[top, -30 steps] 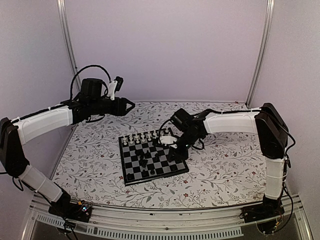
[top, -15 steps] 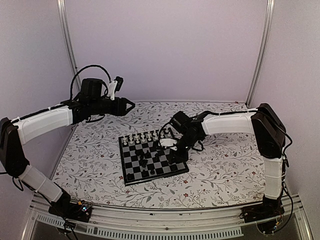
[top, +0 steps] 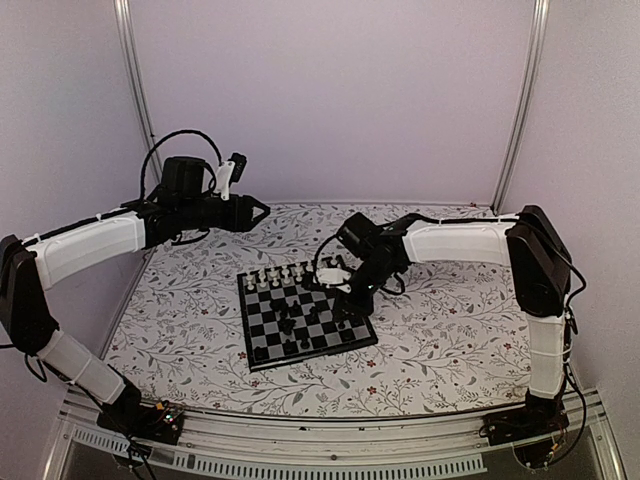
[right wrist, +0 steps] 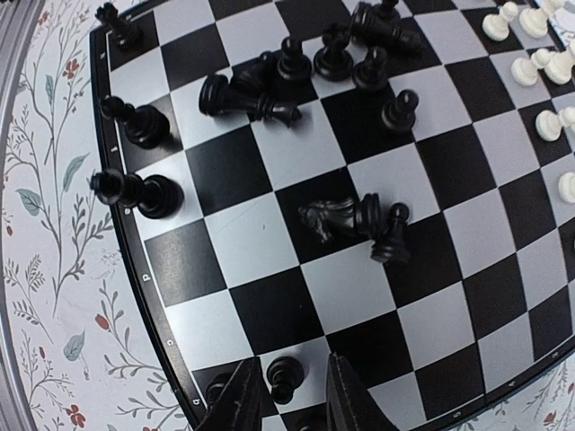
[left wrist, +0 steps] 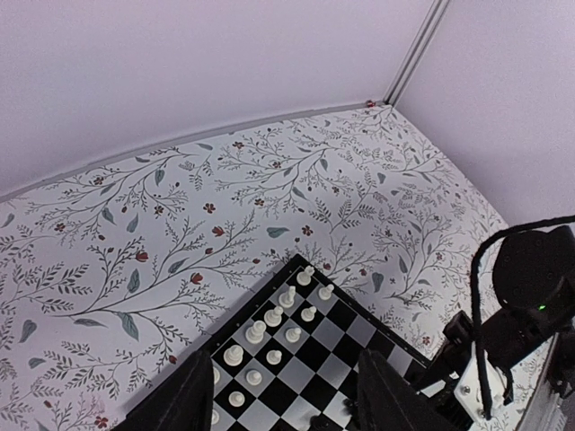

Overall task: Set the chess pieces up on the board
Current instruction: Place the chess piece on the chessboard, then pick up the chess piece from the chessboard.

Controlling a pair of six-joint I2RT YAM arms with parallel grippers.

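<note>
Right hand (right wrist: 293, 370) narrowly open, straddling black pawn (right wrist: 284, 382)

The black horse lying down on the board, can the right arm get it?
Probably yes. The right arm's fingers hover open over the board, and the black horse lies close ahead with bare squares around most of it. A black pawn tight beside it might get knocked.
</note>
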